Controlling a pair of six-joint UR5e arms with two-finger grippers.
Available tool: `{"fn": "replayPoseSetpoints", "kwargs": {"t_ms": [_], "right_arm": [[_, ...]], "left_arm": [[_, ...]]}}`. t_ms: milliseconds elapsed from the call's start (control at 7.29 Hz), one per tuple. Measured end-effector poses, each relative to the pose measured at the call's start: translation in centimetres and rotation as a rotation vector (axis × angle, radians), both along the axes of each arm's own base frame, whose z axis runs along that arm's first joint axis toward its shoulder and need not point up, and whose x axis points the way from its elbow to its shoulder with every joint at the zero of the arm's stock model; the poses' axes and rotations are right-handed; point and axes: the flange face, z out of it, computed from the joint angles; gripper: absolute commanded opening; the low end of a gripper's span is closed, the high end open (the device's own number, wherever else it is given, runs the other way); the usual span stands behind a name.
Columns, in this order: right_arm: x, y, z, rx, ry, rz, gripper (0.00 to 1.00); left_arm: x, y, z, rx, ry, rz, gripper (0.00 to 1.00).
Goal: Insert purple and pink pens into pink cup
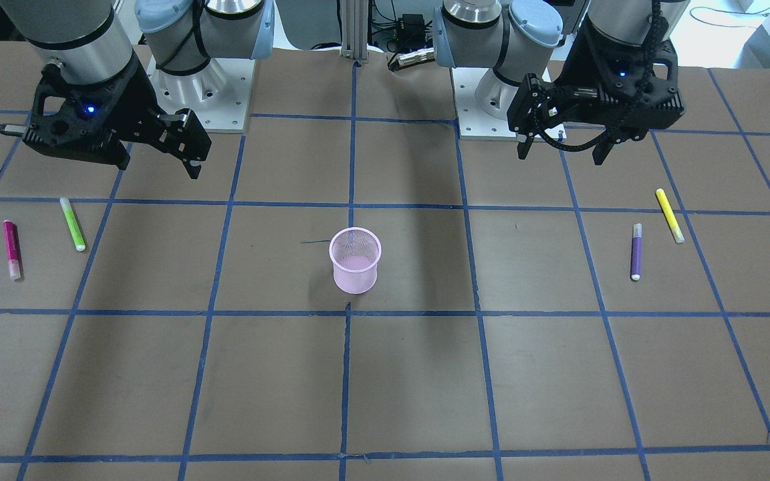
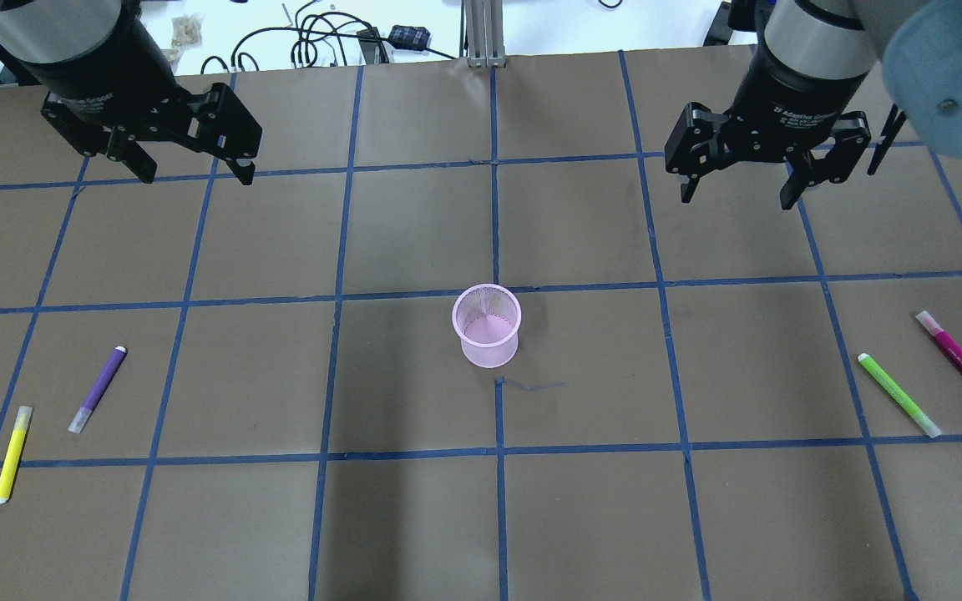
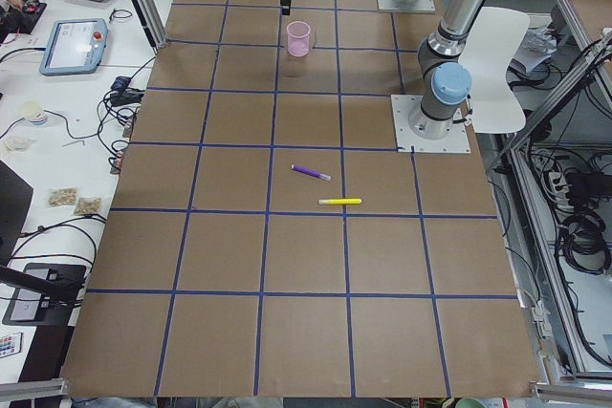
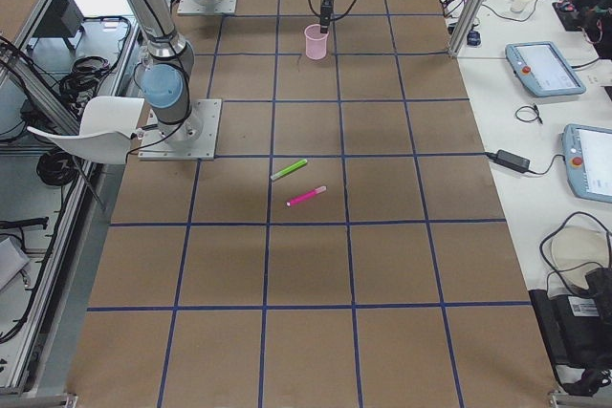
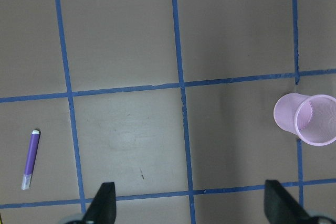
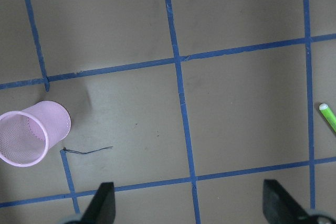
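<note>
The pink mesh cup stands upright at the table's middle; it also shows in the front view and in both wrist views. The purple pen lies flat on the robot's left side. The pink pen lies flat on the robot's right side. My left gripper is open and empty, high above the table, far behind the purple pen. My right gripper is open and empty, high, far behind the pink pen.
A yellow pen lies just outside the purple pen on the left. A green pen lies beside the pink pen on the right, its tip in the right wrist view. Brown table with blue tape grid.
</note>
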Motion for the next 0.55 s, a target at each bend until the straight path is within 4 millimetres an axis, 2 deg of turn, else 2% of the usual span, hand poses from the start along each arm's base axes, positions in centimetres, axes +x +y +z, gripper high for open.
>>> {"fn": "replayPoseSetpoints", "kwargs": {"t_ms": [549], "right_arm": [[-0.06, 0.10, -0.65, 0.011, 0.004, -0.001, 1.00]], "left_arm": [[-0.04, 0.15, -0.40, 0.012, -0.004, -0.004, 1.00]]}}
